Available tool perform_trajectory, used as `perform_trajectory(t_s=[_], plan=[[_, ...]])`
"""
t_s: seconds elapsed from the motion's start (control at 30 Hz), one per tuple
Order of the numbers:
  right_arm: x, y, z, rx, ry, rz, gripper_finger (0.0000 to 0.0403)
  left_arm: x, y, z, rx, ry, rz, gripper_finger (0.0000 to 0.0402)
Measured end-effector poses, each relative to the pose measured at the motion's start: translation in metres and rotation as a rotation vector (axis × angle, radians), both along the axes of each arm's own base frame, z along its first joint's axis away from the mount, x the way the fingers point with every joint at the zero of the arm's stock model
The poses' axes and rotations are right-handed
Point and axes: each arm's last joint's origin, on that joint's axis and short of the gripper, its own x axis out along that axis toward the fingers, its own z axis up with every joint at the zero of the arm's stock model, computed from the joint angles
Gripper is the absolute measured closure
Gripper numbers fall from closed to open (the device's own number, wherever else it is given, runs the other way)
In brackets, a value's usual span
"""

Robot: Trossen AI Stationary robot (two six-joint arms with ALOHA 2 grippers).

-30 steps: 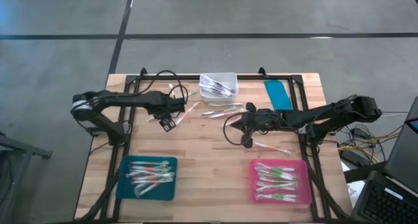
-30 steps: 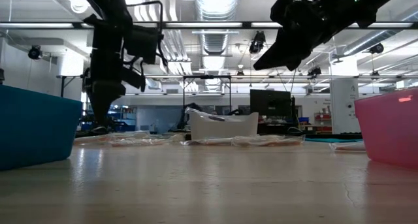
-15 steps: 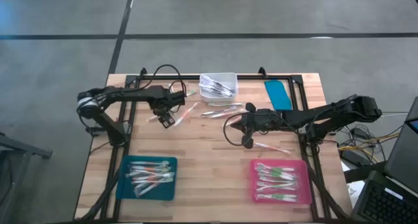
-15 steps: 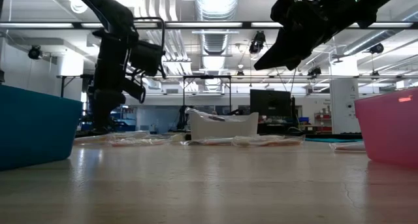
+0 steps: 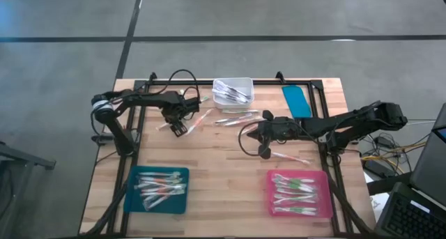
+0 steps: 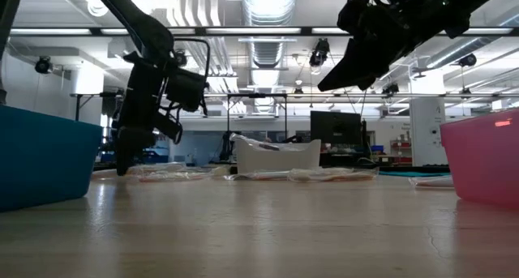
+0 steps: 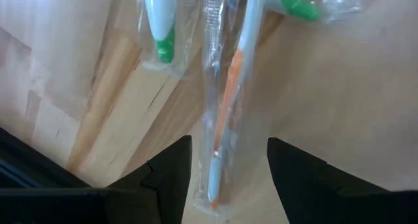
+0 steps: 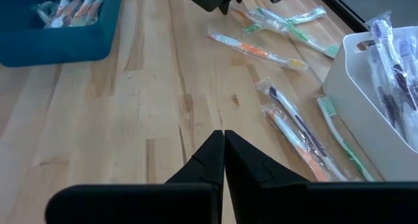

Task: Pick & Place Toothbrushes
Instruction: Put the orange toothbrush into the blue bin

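Several wrapped toothbrushes lie flat on the wooden table. My left gripper [image 5: 178,129] [image 7: 222,175] hangs open, pointing steeply down, just above the table in the low view [image 6: 123,163]. Its two fingers stand on either side of the end of a clear-wrapped orange toothbrush [image 7: 225,113] without touching it. Green-accented toothbrushes [image 7: 160,28] lie beyond it. My right gripper [image 5: 259,129] [image 8: 224,136] hangs shut and empty above the table's middle.
A white bin [image 5: 233,90] holding toothbrushes stands at the far edge, with loose ones [image 5: 237,116] in front of it. A teal tray [image 5: 132,201] at near left and a pink tray [image 5: 322,197] at near right hold toothbrushes. A flat teal piece [image 5: 297,101] lies at far right.
My left gripper has sunk toward the table over the orange toothbrush and has tipped a little, staying open. The toothbrushes have not moved.
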Motion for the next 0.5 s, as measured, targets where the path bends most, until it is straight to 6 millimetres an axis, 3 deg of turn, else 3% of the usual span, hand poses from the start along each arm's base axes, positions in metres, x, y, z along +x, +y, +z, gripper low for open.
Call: perform_trajectory(t_s=[0.23,0.5], plan=[[0.0,0.0,0.0,0.02,-0.002,-0.011,0.0394,0.002,0.005,-0.013,-0.03,0.043,-0.017,0.0207],[0.0,0.0,0.0,0.03,-0.004,-0.017,0.0394,0.003,0.006,-0.013,-0.057,0.005,-0.026,0.0272]])
